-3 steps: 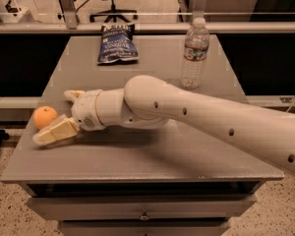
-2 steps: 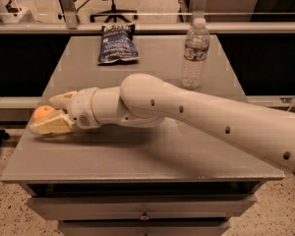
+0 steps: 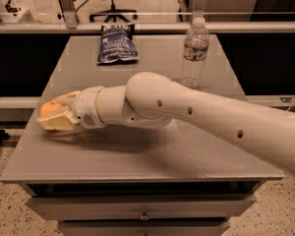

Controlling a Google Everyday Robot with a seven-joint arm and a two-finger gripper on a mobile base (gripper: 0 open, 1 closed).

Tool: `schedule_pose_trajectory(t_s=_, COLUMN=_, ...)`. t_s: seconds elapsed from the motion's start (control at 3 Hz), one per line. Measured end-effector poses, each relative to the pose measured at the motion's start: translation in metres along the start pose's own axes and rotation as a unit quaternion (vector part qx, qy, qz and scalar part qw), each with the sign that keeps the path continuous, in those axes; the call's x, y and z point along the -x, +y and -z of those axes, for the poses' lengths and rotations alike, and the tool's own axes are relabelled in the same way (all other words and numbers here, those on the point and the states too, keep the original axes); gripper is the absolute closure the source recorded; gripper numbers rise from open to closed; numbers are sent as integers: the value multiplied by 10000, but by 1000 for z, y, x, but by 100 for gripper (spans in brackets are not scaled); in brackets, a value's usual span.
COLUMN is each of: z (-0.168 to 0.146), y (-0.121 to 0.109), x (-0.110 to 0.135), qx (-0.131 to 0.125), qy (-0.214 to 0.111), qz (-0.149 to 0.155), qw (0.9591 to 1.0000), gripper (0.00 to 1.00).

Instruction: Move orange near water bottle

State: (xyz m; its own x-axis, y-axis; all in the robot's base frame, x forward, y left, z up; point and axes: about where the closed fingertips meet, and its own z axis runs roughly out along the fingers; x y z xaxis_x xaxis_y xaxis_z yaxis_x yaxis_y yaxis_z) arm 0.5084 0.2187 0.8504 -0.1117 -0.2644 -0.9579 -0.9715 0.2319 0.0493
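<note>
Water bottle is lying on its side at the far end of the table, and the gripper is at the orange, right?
No. The camera view shows the water bottle standing upright, cap on top, at the far end of the table. The gripper is at the orange, as you said.

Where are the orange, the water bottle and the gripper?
orange (image 3: 49, 108), camera view, its visible upper skin.
water bottle (image 3: 195, 51), camera view, its label.
gripper (image 3: 44, 115), camera view, at the table's (image 3: 187, 154) left edge, midway between fingertips.
</note>
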Motion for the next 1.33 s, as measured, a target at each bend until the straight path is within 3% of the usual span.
schedule_pose_trajectory(t_s=0.33, z=62, y=-17, x=5, qx=-478, qy=235, qz=96, qw=9985, gripper=100)
schedule_pose_trajectory(t_s=0.67, z=160, y=-41, x=13, qx=-1129, qy=487, qz=192, qw=9922, gripper=100)
schedule_pose_trajectory(t_s=1.0, z=259, y=-65, x=2, qx=-1620, qy=649, qz=65, qw=9846, gripper=100)
schedule_pose_trajectory(t_s=1.33, z=247, y=-60, x=4, qx=-1551, qy=644, qz=102, qw=9858, gripper=100)
